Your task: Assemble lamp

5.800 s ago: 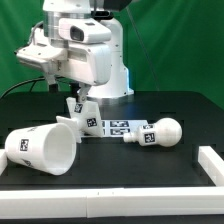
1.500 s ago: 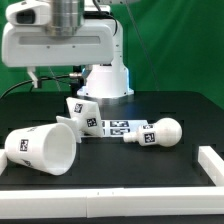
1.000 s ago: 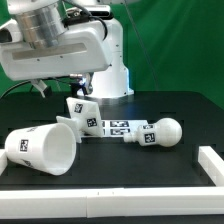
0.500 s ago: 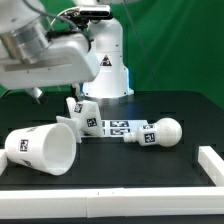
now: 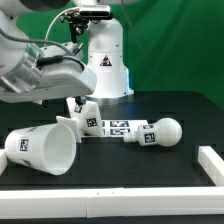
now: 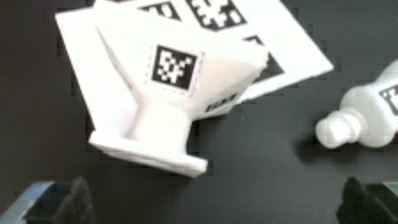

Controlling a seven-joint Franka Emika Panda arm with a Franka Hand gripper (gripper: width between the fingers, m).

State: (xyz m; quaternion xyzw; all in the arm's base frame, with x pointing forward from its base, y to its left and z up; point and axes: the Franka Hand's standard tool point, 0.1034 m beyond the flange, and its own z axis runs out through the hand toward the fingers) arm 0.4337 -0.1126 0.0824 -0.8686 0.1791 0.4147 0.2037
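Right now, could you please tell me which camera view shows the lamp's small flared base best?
The wrist view: the base fills the frame's middle, its tag and flare plain, seen against the marker board. The exterior view shows the base small, just behind the shade.

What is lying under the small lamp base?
The marker board lies under the wider end of the base; some tags show beyond it. The board beneath the base is covered.
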